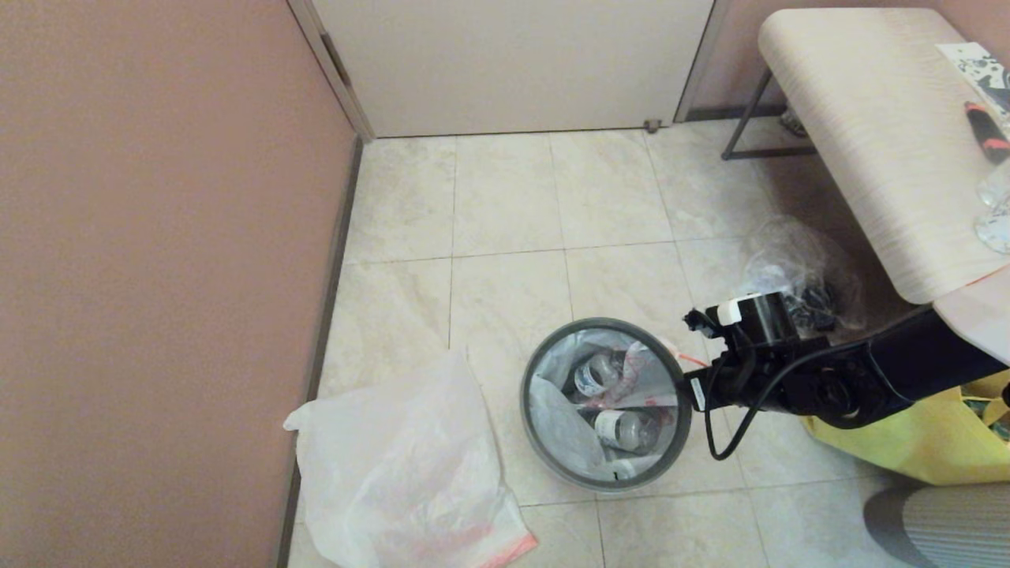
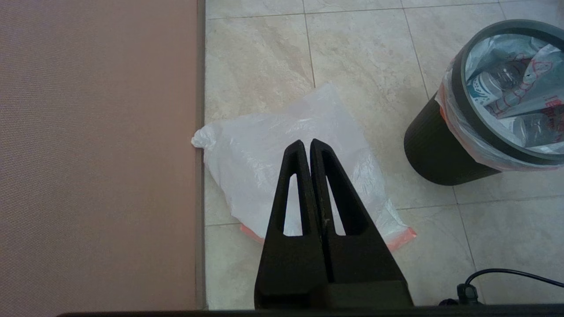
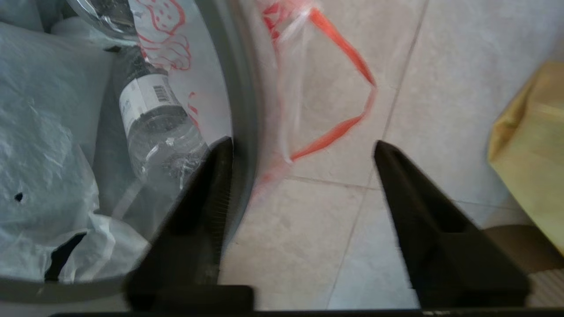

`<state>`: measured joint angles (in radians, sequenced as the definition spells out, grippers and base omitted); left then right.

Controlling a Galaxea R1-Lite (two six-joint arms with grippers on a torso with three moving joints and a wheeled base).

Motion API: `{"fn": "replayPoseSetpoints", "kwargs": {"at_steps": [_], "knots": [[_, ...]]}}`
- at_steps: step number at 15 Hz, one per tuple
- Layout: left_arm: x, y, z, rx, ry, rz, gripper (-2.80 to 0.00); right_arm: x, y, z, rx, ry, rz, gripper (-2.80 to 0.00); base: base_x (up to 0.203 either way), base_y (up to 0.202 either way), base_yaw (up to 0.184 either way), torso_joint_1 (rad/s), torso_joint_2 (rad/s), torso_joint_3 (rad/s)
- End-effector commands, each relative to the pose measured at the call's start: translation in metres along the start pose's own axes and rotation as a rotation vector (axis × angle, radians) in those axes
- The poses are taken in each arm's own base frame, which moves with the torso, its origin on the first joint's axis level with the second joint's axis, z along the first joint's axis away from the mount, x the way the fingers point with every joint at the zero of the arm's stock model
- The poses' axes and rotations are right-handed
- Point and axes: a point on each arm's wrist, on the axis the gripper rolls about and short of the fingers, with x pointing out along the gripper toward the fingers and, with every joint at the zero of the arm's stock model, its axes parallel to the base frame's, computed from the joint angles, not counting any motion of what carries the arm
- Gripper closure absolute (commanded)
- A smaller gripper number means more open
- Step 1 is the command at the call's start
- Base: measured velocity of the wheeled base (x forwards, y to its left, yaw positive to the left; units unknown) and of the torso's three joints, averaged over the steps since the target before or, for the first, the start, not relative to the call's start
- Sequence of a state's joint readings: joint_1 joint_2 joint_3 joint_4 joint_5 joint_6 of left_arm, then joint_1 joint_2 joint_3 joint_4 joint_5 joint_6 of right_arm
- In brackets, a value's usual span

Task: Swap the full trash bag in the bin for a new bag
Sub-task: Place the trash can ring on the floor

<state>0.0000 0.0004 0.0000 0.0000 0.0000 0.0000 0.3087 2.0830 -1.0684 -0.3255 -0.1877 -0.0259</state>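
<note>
Black bin (image 1: 606,404) on tile, printed full bag (image 1: 631,375) inside. Right gripper (image 3: 299,147) spread wide over rim and orange handle loop (image 3: 348,88), empty. Left gripper (image 2: 306,147) pressed shut above plain new bag (image 2: 286,149).

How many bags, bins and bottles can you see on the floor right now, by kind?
Thin plastic bags: 3: printed white one lining the bin, plain milky-white one, clear one with dark contents
Yellow fabric tote: 1
Round black plastic bin: 1
Clear plastic bottles in it: 2
Total: 7
</note>
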Motion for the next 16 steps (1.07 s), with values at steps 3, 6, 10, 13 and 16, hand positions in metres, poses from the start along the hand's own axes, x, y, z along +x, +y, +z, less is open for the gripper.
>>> {"fn": "replayPoseSetpoints", "kwargs": {"at_steps": [3, 6, 10, 13, 16], "knots": [[0.000, 0.000, 0.000, 0.000, 0.000, 0.000, 0.00, 0.011, 0.005, -0.003, -0.007, -0.015, 0.004, 0.00, 0.000, 0.000, 0.000, 0.000, 0.00, 0.000], [0.000, 0.000, 0.000, 0.000, 0.000, 0.000, 0.00, 0.012, 0.008, -0.004, -0.014, -0.011, 0.010, 0.00, 0.000, 0.000, 0.000, 0.000, 0.00, 0.000], [0.000, 0.000, 0.000, 0.000, 0.000, -0.002, 0.00, 0.007, 0.017, -0.001, -0.025, -0.025, 0.021, 0.00, 0.000, 0.000, 0.000, 0.000, 0.00, 0.000], [0.000, 0.000, 0.000, 0.000, 0.000, 0.000, 0.00, -0.014, 0.023, 0.010, -0.028, -0.069, 0.020, 0.00, 0.000, 0.000, 0.000, 0.000, 0.00, 0.000], [0.000, 0.000, 0.000, 0.000, 0.000, 0.000, 0.00, -0.035, 0.024, 0.014, -0.027, -0.051, 0.024, 0.00, 0.000, 0.000, 0.000, 0.000, 0.00, 0.000]]}}
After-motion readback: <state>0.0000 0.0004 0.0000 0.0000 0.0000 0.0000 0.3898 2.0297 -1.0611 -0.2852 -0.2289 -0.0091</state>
